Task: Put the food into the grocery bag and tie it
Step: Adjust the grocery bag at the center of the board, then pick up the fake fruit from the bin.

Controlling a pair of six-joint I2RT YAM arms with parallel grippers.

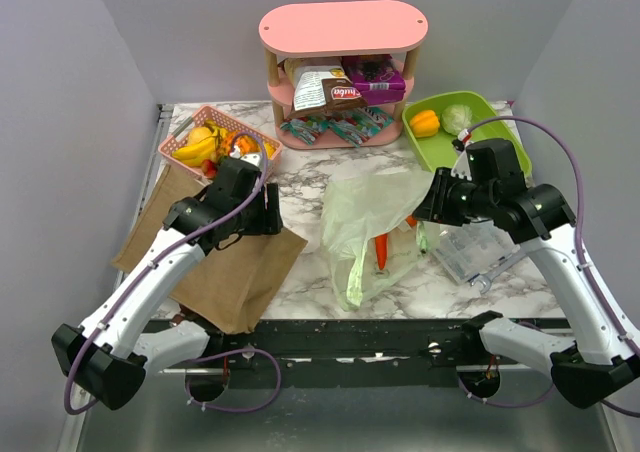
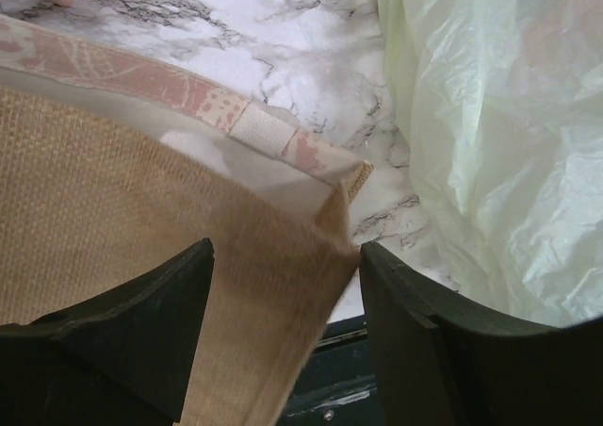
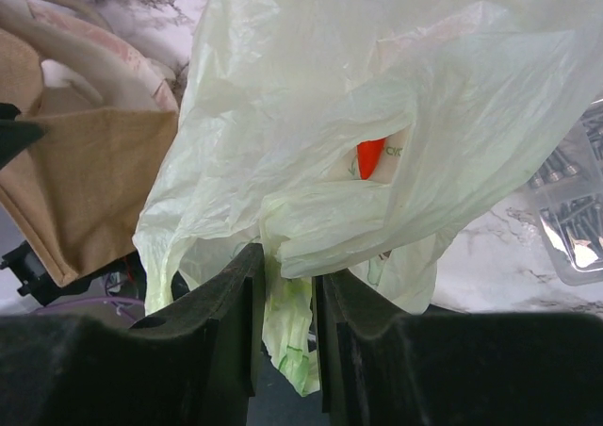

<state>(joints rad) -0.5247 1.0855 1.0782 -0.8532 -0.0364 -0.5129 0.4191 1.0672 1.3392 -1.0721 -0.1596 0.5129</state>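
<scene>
R hand nearly closed, pinching a fold of the pale-green grocery bag. Orange carrot shows thru the plastic; green print beside it unreadable. L hand: jaws apart, nothing gripped, above corner of brown bag. Grocery bag lies mid-surface. Snack pack on pink shelf, lettering too small to read.

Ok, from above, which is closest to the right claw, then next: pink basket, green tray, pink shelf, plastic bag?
From the right gripper:
1. grocery bag, pinched in it, on its left.
2. green tray, just behind it, back right.
3. pink shelf, back middle.
4. pink basket, far across on the left.
</scene>
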